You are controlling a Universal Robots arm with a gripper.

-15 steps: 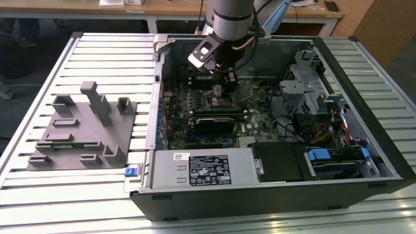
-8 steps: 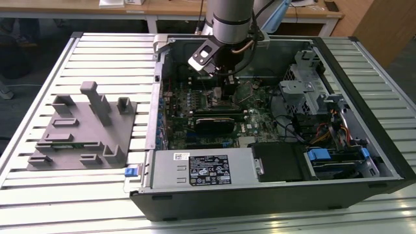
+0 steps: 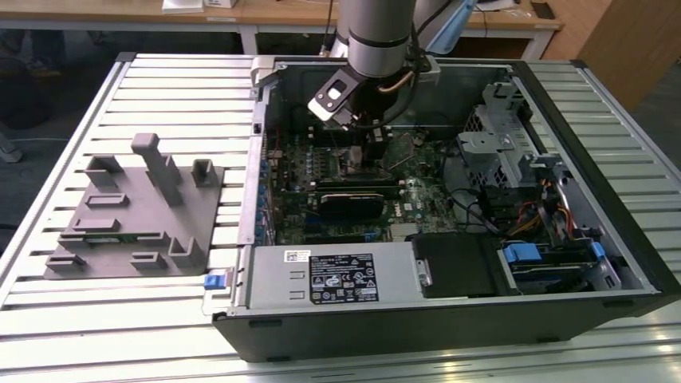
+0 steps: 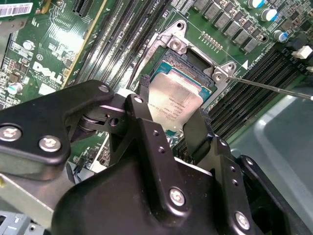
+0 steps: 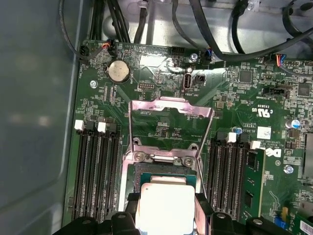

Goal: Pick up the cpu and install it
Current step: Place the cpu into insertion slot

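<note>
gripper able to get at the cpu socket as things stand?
Probably yes. The gripper holds the chip right at the socket. The metal clamp plate is flipped open, and nothing seems to lie between chip and socket.

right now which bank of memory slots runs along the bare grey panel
The bank directly bordering the grey panel; the other bank lies beyond the cpu, with green board past it.
</note>
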